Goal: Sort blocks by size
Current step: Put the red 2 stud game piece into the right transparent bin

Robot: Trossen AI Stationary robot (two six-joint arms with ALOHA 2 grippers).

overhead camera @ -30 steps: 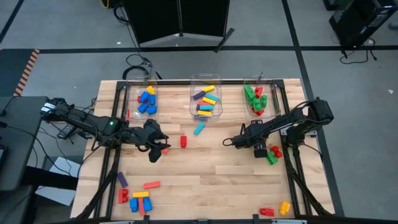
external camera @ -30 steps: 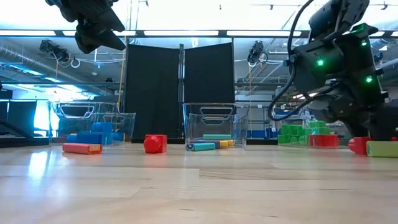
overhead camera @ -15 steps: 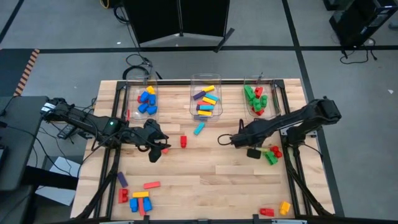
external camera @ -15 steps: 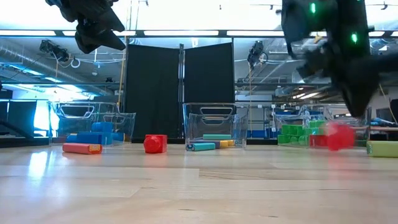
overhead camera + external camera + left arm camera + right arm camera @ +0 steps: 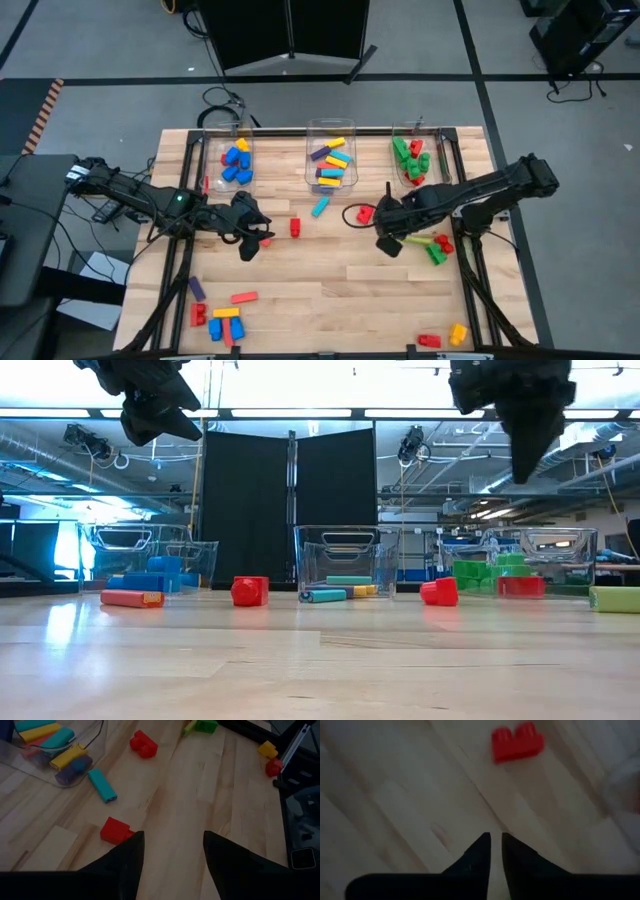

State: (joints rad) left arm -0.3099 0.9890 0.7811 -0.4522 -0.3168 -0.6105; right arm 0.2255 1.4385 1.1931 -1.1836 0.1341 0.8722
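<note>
Right gripper [image 5: 384, 243] is up off the table mid-right, fingers [image 5: 479, 855] nearly pinched together with nothing between them. Its wrist view shows what the high view only hints at: a red block [image 5: 517, 742] lying loose on the wood ahead of the tips, apart from them. High view puts that red block [image 5: 364, 214] just in front of the middle bin [image 5: 331, 128]; low view has it [image 5: 439, 591] sitting flat on the table.

Left gripper [image 5: 250, 243] hovers mid-left, fingers [image 5: 131, 860] spread, holding nothing. Its wrist cam sees a square red block [image 5: 115, 830] just beyond the left finger, a cyan block [image 5: 102, 785] further on beside the middle bin's wall, and a second red block [image 5: 143, 744] past that, probably the same one the right wrist sees.

The high view best shows the sorted state:
- left bin [image 5: 233, 146]: blue, some yellow and red
- middle bin: long yellow, cyan, purple
- right bin [image 5: 420, 133]: green and red

Loose blocks per the high view:
- cluster [image 5: 222, 317] at the near-left corner, with a purple block [image 5: 197, 289] near it
- green and red blocks [image 5: 438, 251] beside the right arm, partly hidden by it
- red and yellow pair [image 5: 445, 337] at the near-right corner

Low view adds a long orange-red block [image 5: 131, 598] on the left and a green block [image 5: 614, 598] at far right.
</note>
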